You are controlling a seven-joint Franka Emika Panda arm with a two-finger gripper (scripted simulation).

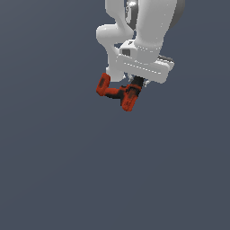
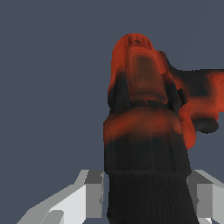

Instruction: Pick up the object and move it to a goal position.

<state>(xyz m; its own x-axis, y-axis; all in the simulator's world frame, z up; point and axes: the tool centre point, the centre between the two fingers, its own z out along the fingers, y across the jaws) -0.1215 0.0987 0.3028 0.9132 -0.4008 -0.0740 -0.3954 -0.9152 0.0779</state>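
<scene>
While the white arm (image 1: 148,27) hangs in from the top of the exterior view, I see its gripper (image 1: 136,85) clamped on the object (image 1: 117,92), a red-orange drill shape with black parts. The drill sits just under the white gripper body, its blocky base out toward the exterior view's left and its other end pointing down below the fingers. I cannot tell whether it touches the surface below it. In the wrist view the object (image 2: 146,127) fills the middle, its dark ribbed end wedged between the two pale fingers (image 2: 89,192), which press against it from either side. Around the drill I find only the flat grey-blue surface (image 1: 54,170); I see no other item near it, and the one thing hiding part of it is the gripper itself.
</scene>
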